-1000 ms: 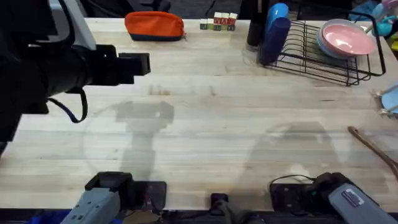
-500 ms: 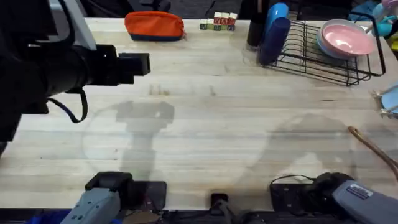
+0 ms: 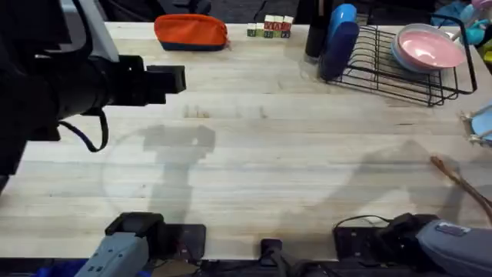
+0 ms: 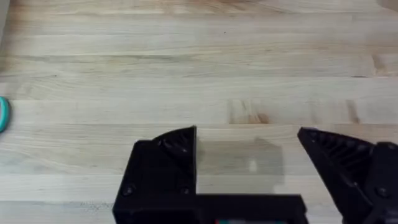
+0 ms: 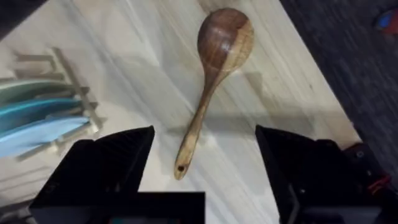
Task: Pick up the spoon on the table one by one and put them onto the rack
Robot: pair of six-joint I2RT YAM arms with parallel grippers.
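The spoon (image 3: 461, 185) lies flat on the table (image 3: 261, 154) at its right edge, well apart from the rack (image 3: 400, 65), which stands at the far right with a pink bowl (image 3: 427, 48) in it and blue and black holders (image 3: 338, 42) at its left end. In the right wrist view the spoon (image 5: 211, 81) lies bare on the wood ahead of the right gripper (image 5: 205, 146), its handle end pointing toward the gap between the two black fingers (image 5: 112, 162), which stand wide apart and touch nothing; a small wooden stand of pale plates (image 5: 43, 115) sits beside it. Against the earlier overhead frames, the right arm's grey link at the lower right corner has slid further right and slightly up the picture, and the broad shadow on the table has drifted right until it reaches the spoon; the spoon, rack and bowl have not moved. The left arm (image 3: 77, 85) hangs large and dark over the table's left side just as before. In its wrist view the left gripper (image 4: 249, 155) is released, its fingers (image 4: 168, 155) spread over bare planks. An orange pouch (image 3: 191, 32) and small blocks (image 3: 269, 28) lie along the far edge, unchanged.
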